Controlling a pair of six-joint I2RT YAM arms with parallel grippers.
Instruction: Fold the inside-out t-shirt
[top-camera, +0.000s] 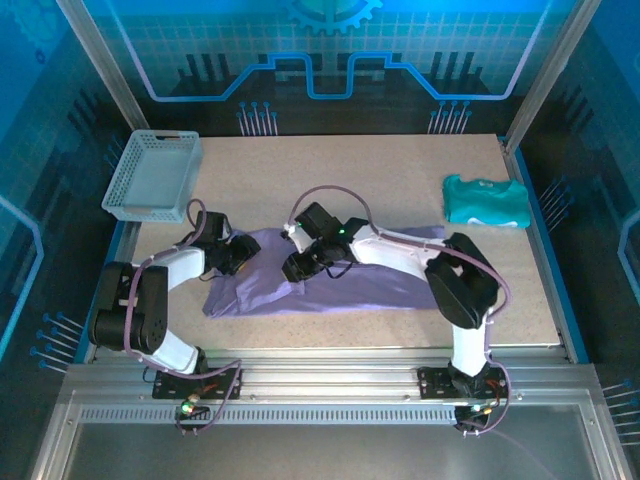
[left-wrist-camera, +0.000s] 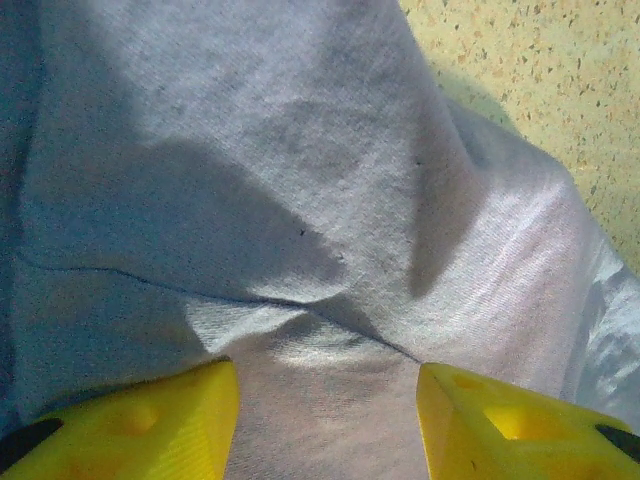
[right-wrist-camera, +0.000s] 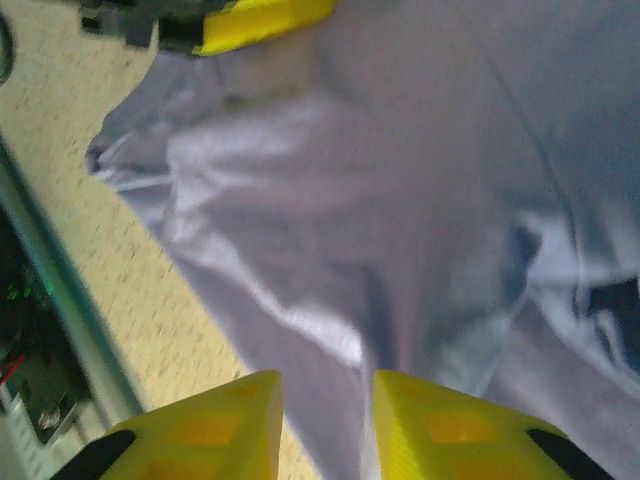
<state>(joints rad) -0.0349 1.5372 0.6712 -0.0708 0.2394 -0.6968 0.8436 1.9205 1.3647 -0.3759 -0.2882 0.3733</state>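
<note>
The lavender-purple soft cloth inside-out t-shirt (top-camera: 375, 290) lies as a long, rumpled band on the speckled beige tabletop (top-camera: 400, 170), directly beneath both end effectors

The left gripper (top-camera: 240, 255) is down on the shirt's left end. In the left wrist view, the left gripper (left-wrist-camera: 325, 400) has its yellow fingers (left-wrist-camera: 150, 420) set well apart. The jaws stand wide, with nothing clamped between them. Shirt cloth (left-wrist-camera: 300, 200) spreads under and ahead of the fingertips, and a creased ridge runs across just in front of them. Bare tabletop (left-wrist-camera: 540, 70) shows ahead and to the right of that gripper

The right gripper (top-camera: 298, 268) sits near the left one, over the shirt's left half, midway between its near and far edges. In the right wrist view, the right gripper (right-wrist-camera: 325, 390) has its yellow fingers (right-wrist-camera: 210, 430) only a narrow gap apart, slightly parted. A pale fold of the shirt (right-wrist-camera: 330, 200) runs down into that gap. Ahead of its fingertips, one yellow finger of the left gripper (right-wrist-camera: 265, 15) rests at the shirt's edge. Tabletop (right-wrist-camera: 110, 230) lies to this gripper's left

A pale blue mesh plastic basket (top-camera: 152, 175) stands beyond the left gripper and to its left, clear of the shirt. A smaller folded teal-turquoise garment (top-camera: 487, 202) lies well apart, beyond and to the right of the right gripper
</note>
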